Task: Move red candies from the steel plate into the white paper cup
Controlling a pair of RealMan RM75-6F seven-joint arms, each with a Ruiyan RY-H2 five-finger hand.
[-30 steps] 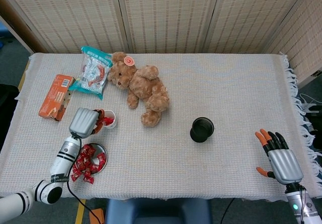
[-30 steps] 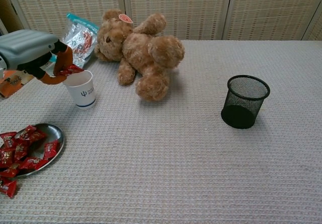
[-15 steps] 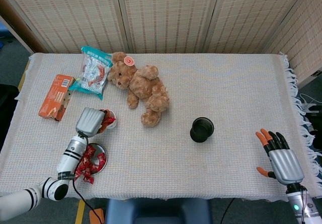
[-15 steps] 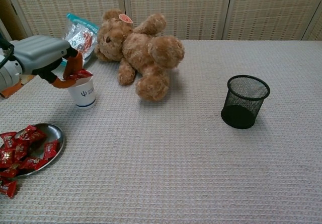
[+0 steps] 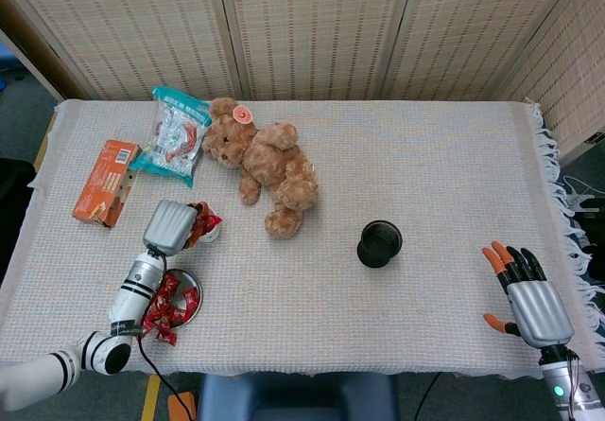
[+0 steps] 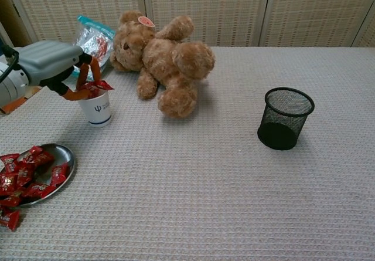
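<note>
In the head view, the left hand (image 5: 171, 226) is seen poised over the white paper cup (image 5: 210, 231), with a red candy (image 5: 205, 220) pinched in its orange-tipped fingers directly above the cup's mouth. The step in hand is judged to be the drop into the cup. The steel plate (image 5: 189, 280), with more red candies heaped on it and spilling over its near edge, lies at about seven o'clock from the cup. The right hand (image 5: 529, 298) is rested far off at the table's four o'clock corner, fingers spread and nothing held.

In the chest view, the same candy (image 6: 94, 87) is shown held just at the cup (image 6: 98, 108) rim, partly inside the opening. The next move is judged to call for the fingers to be parted so the candy falls in, then for the hand to be brought back to the plate (image 6: 65, 154) at seven o'clock for another piece.

A teddy bear (image 6: 161, 58) lies near the cup at two o'clock, a snack bag (image 6: 92, 39) at twelve o'clock, and a black mesh pen cup (image 6: 284, 118) well apart at three o'clock. An orange box (image 5: 105, 182) is seen at ten o'clock in the head view. Nothing is seen between cup and plate; the light cup could be tipped if brushed.
</note>
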